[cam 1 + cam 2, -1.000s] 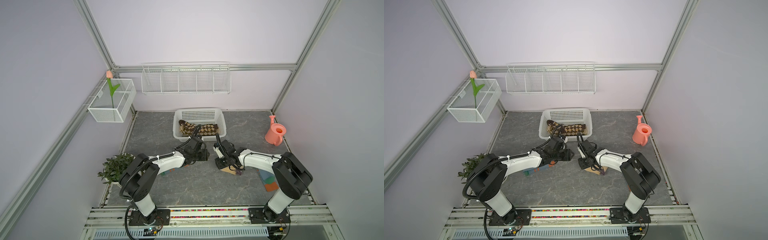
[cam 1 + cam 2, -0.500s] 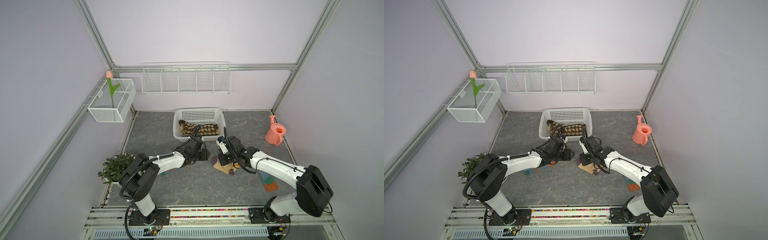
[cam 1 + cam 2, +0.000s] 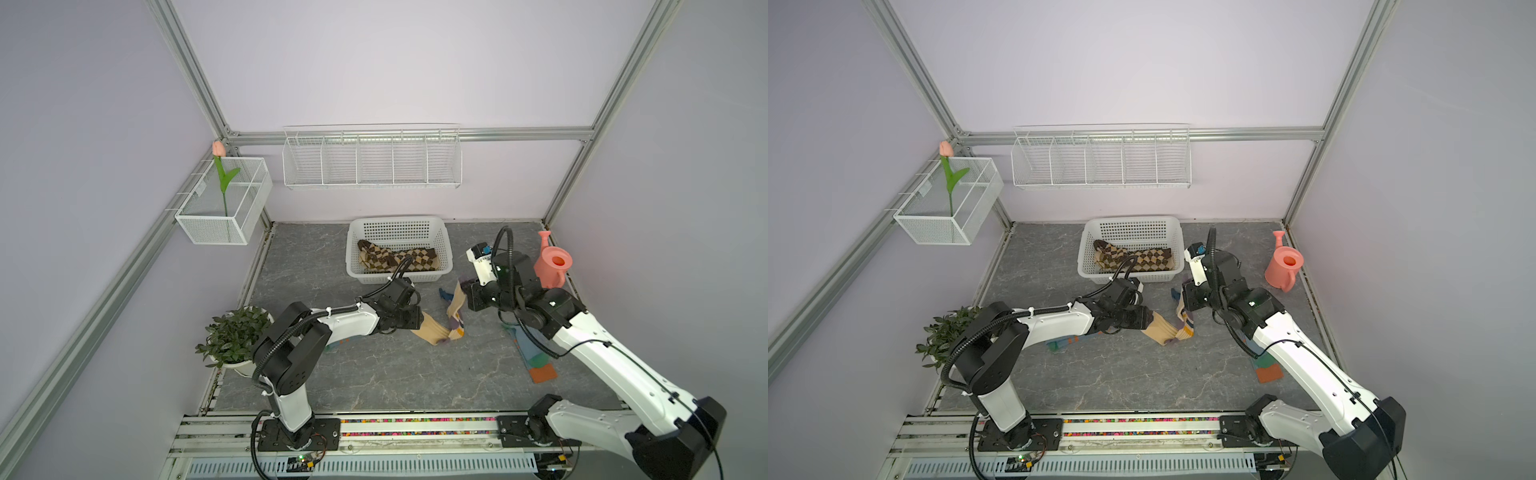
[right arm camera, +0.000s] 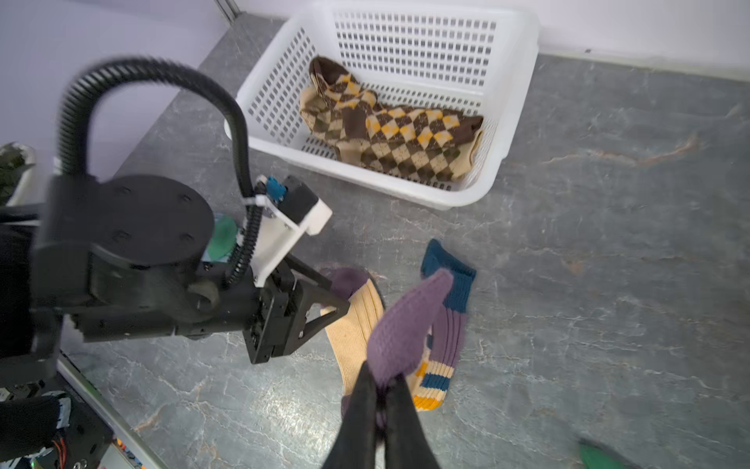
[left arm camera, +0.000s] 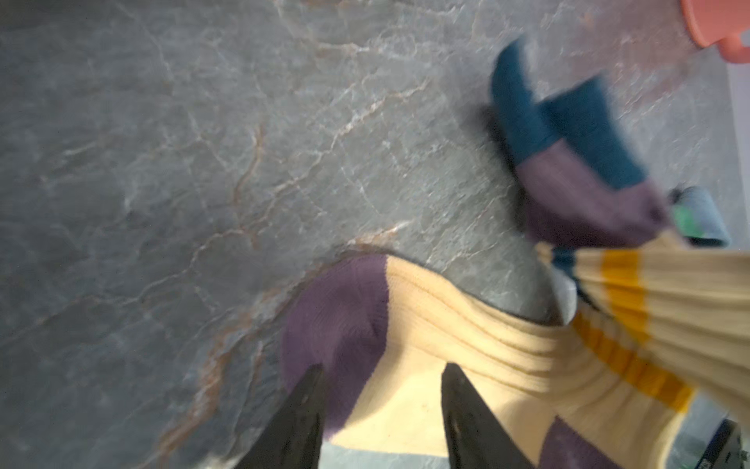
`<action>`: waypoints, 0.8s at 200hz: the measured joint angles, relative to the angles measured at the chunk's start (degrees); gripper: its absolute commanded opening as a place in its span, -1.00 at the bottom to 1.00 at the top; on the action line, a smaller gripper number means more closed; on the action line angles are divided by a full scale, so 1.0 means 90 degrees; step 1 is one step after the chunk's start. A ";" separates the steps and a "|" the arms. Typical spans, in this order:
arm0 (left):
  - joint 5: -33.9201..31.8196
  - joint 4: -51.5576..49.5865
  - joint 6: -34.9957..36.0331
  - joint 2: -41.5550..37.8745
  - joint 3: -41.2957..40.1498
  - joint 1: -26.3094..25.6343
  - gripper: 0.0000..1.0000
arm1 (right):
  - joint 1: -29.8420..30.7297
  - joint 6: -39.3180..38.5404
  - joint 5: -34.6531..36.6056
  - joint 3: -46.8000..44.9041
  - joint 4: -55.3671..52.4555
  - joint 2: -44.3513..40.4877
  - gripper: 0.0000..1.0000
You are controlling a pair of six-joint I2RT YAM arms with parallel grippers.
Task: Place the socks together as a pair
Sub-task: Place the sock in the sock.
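1. Argyle socks (image 3: 399, 259) are lying bunched in the basket (image 3: 397, 232) at the back of the counter (image 3: 374, 374). I am taking those as finished, though I cannot count them.
2. The right gripper (image 4: 382, 390) is working the striped pair. Its fingers are clenched on the purple part of the held sock (image 4: 406, 325), which is hanging from them with its teal toe drooping and its striped end trailing down to the counter.
3. The flat sock (image 3: 432, 331), its match, is lying mid-counter right by that trailing end. I cannot tell whether the two are overlapping.
4. The left gripper (image 5: 382, 367) is sitting low over the flat sock with its fingers parted either side of the purple patch, grasping nothing. I cannot tell whether it is pressing the sock down.
5. My reading is that the striped pair is being brought together. It is not yet laid one sock on the other, and it is not in the basket.
6. One blue-grey sock (image 3: 542, 372) is lying partly under the right arm (image 3: 590, 349), orange cuff showing. The other blue-grey sock (image 3: 1061, 344) is peeking out from under the left arm (image 3: 1059, 324), well apart from it.
7. That pair is looking untouched, so I am judging the job roughly half done.
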 measured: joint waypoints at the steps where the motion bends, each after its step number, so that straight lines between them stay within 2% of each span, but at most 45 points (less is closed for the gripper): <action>1: -0.0007 -0.0015 0.0005 0.0000 0.0000 0.0000 -0.03 | -0.0002 -0.0005 0.0005 0.0010 -0.0007 -0.0007 -0.85; 29: -0.0255 -0.0449 0.0107 0.0000 0.0000 0.0007 -0.03 | -0.0087 -0.0141 0.0104 0.0304 -0.0333 -0.0248 -0.85; 57: -0.0328 -0.0486 0.0180 0.0022 0.0010 0.0005 -0.26 | -0.0163 -0.0223 0.0194 0.0418 -0.0549 -0.0384 -0.85; 116: -0.0493 -0.0437 0.0291 0.0199 0.0172 0.0007 -0.37 | -0.0172 -0.0228 0.0197 0.0202 -0.0821 -0.0607 -0.85; 134: -0.0444 -0.0335 0.0335 0.0284 0.0221 0.0007 -0.59 | -0.0172 -0.0228 0.0197 0.0187 -0.0911 -0.0702 -0.85; 148: -0.0364 -0.0216 0.0323 0.0355 0.0221 0.0007 -0.99 | -0.0180 -0.0231 0.0199 0.0187 -0.0942 -0.0792 -0.85; 160: -0.0321 -0.0102 0.0381 0.0396 0.0221 0.0007 -1.00 | -0.0194 -0.0231 0.0199 0.0187 -0.0950 -0.0850 -0.85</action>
